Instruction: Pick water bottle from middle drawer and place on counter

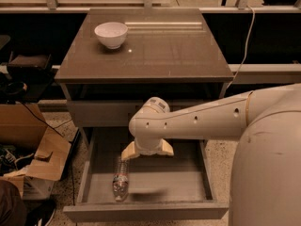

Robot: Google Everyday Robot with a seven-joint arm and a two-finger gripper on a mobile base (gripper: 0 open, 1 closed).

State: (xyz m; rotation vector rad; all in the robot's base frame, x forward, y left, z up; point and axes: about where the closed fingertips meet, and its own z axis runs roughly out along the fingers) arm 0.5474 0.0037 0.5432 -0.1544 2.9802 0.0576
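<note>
Bottle (120, 183) lies in the open drawer (178, 178) toward its 7 o'clock corner; gripper (146, 150) hovers above it at 1 o'clock, jaws spread, holding nothing. Bowl (111, 34) sits on the desk (164, 55) at 11 o'clock.

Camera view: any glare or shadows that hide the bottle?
Camera view: warm, dim light; a bright glare streak runs across the counter next to the bowl; the claw hovers over the middle drawer, and a soft shadow lies on the drawer floor beside the water bottle, which is itself unshadowed and visible.
</note>
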